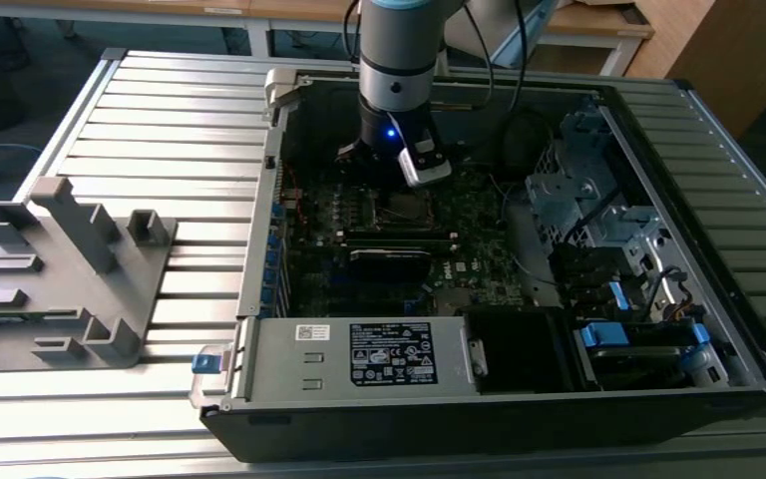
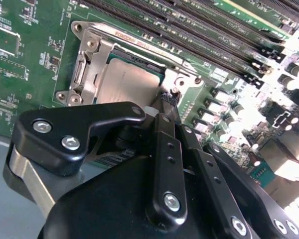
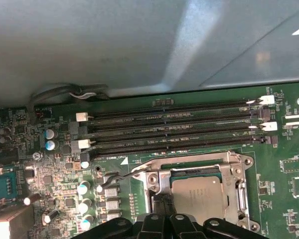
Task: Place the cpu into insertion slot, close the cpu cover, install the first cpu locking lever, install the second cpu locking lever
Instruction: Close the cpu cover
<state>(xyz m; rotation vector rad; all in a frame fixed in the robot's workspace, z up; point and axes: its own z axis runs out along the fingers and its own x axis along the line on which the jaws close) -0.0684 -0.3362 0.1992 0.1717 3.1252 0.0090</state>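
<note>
Second wrist view: tool [image 2: 167, 101] nr cpu [image 2: 125, 82]

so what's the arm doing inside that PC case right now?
The arm reaches into the open computer case, its claw down at the edge of the insertion slot on the motherboard. The cpu already sits in the slot, and the cpu cover looks lowered around it. A thin locking lever sticks out beside it, apparently not latched.

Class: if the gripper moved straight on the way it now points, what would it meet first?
The gripper would probably meet the cpu cover first, at its rim beside the cpu; depth is unclear, so the motherboard alongside is possible.
</note>
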